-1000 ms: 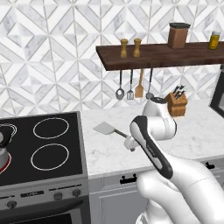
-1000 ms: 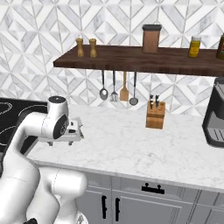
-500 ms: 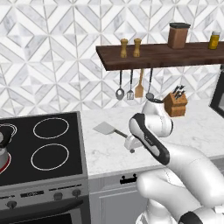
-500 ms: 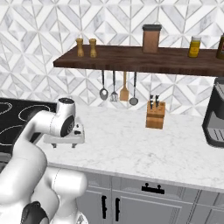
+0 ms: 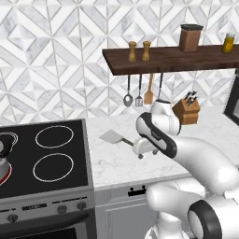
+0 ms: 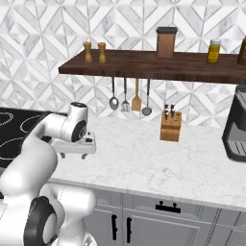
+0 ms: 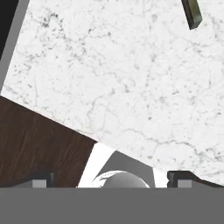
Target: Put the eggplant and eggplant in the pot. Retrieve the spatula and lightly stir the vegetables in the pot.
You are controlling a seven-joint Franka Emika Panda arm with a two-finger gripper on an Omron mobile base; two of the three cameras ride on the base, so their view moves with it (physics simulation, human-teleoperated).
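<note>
Spatula [image 5: 113, 137] on counter, just beside open hand [image 5: 144, 147]

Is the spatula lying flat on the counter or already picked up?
Lying flat: the spatula rests on the counter, end effector beside it.

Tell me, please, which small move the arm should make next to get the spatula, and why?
Probably ease the open gripper left and down toward the spatula's dark handle. The spatula lies flat on the marble counter with its grey blade toward the stove, and the gripper hangs empty just right of the handle's end, not yet around it.
</note>
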